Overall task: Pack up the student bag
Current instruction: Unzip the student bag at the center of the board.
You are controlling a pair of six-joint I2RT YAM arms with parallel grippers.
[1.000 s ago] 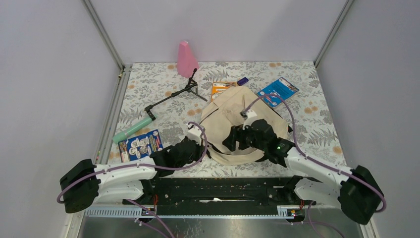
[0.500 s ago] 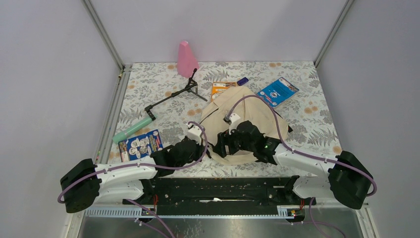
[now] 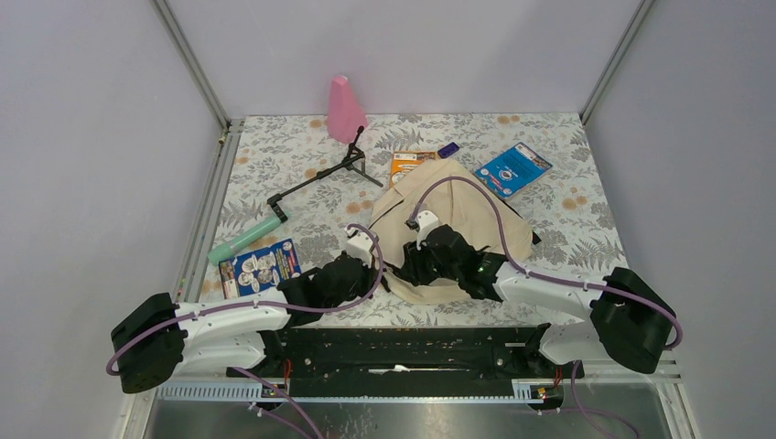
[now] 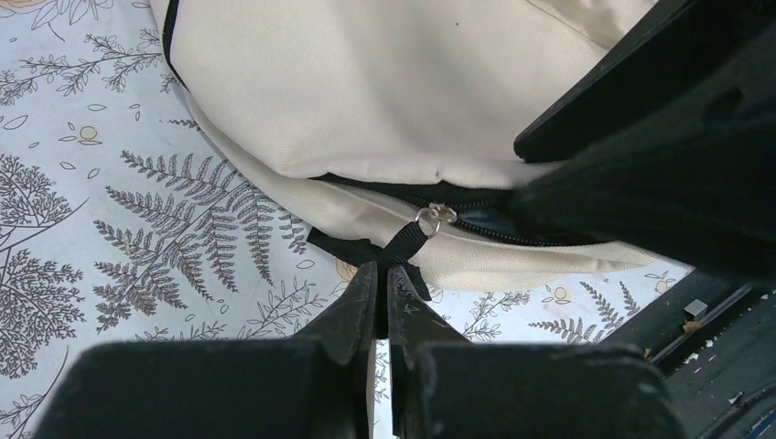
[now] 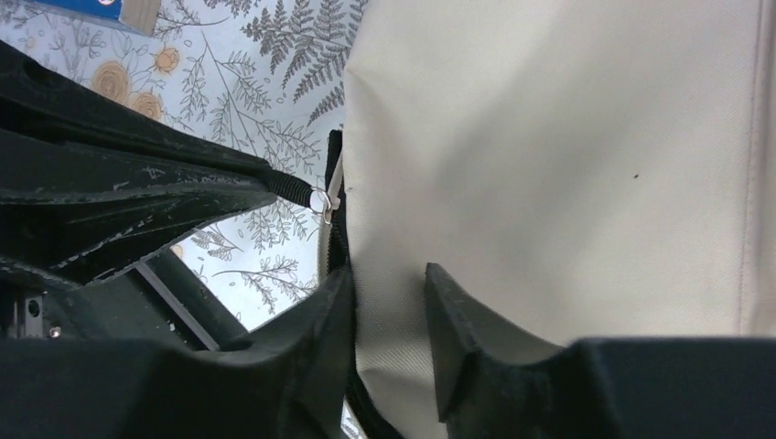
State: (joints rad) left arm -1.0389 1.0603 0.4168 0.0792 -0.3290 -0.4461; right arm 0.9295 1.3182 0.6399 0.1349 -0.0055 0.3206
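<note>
From above, you see the bag (image 3: 462,206) lying flat mid-tabletop (image 3: 293,146), with both arms reaching in to its near left edge. Your left hand (image 3: 377,274) sits at that edge, and your right hand (image 3: 412,267) is just beside it, over the bag.

In your left wrist view, the fingers (image 4: 355,302) are pressed together, clamped on the black pull tab (image 4: 404,245). The tab runs up to a metal ring (image 4: 437,216) on the zipper along the bag's edge.

In your right wrist view, the right hand's fingers (image 5: 340,311) stand apart astride cream fabric near the zipper. You cannot tell whether they pinch it. The left hand shows at left, holding the tab.
</note>
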